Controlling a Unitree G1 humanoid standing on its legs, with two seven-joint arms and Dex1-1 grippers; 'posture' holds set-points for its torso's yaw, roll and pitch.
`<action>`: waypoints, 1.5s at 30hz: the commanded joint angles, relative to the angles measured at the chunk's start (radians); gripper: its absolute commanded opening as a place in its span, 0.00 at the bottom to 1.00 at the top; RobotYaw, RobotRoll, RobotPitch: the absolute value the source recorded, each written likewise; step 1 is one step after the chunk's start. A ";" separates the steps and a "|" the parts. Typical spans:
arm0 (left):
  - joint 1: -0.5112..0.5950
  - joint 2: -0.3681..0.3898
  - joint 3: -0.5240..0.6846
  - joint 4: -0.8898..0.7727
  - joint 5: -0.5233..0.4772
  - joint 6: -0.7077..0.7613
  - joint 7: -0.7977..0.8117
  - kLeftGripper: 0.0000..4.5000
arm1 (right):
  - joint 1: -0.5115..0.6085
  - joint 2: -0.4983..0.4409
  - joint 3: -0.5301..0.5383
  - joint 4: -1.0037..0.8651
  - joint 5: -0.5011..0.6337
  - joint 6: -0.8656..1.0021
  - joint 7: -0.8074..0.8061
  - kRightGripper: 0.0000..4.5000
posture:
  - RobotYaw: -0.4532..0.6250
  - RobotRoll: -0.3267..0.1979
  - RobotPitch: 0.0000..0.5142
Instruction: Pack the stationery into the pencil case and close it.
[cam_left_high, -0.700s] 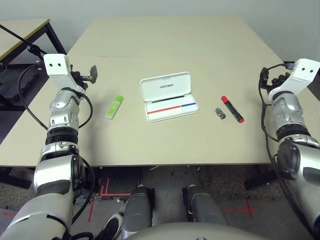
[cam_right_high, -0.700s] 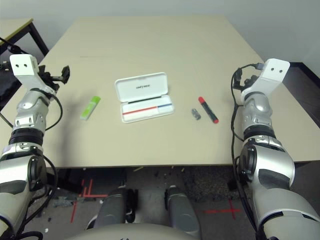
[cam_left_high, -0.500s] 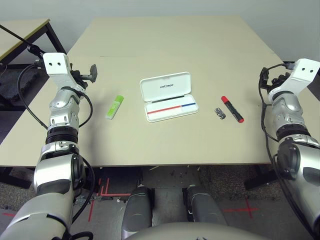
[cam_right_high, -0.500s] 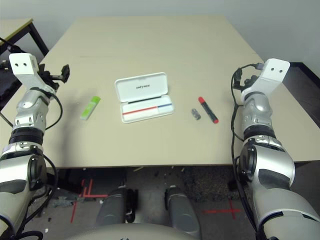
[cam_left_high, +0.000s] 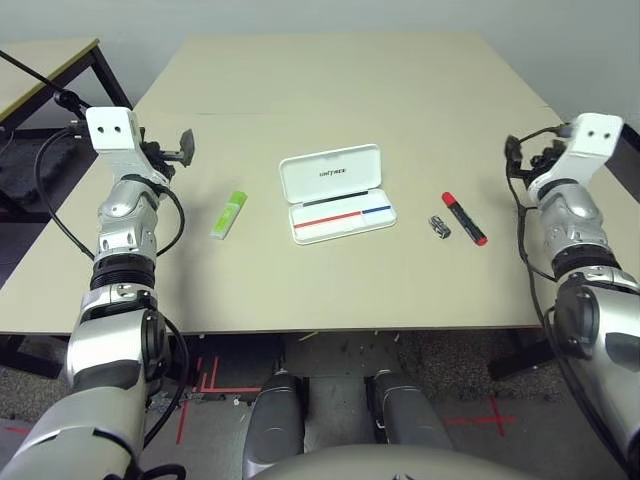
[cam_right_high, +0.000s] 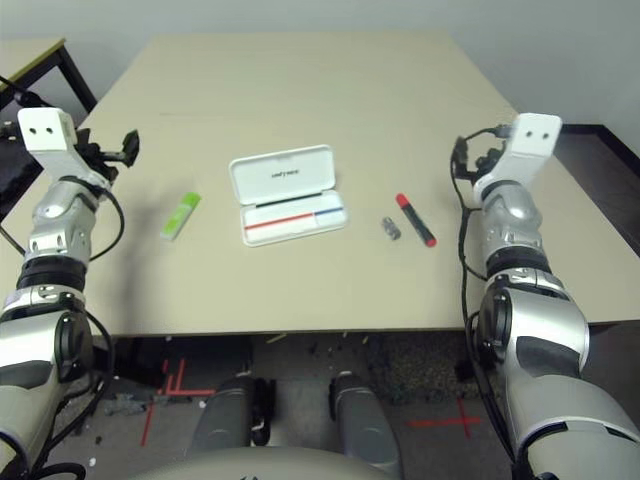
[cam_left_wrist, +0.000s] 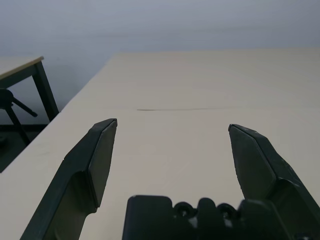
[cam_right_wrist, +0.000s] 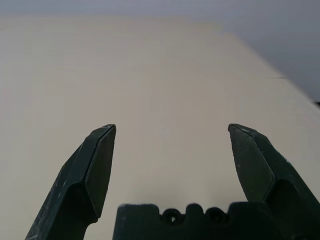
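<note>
Both grippers, left (cam_left_wrist: 172, 127) and right (cam_right_wrist: 171, 127), hold jaws wide apart, gripping nothing, above the desk (cam_left_high: 330, 90). Pencil case (cam_left_high: 337, 193) lies open mid-desk; highlighter (cam_left_high: 229, 214) to its left; clip (cam_left_high: 439, 227) just beside marker (cam_left_high: 464, 218) to its right.
</note>
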 joint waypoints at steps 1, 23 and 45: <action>0.040 0.021 -0.003 -0.090 -0.019 0.063 -0.054 1.00 | -0.009 -0.027 0.054 -0.041 -0.027 0.067 0.158 0.99 | 0.44 0.62 0.07; 0.302 0.119 -0.218 -0.908 -0.185 0.681 -0.487 1.00 | 0.114 -0.090 0.262 -0.438 -0.060 0.366 0.666 0.99 | 0.45 0.62 0.08; 0.219 0.046 -0.628 -0.800 0.019 0.631 -0.599 1.00 | 0.178 -0.084 0.283 -0.559 -0.060 0.431 0.669 0.99 | 0.42 0.62 0.08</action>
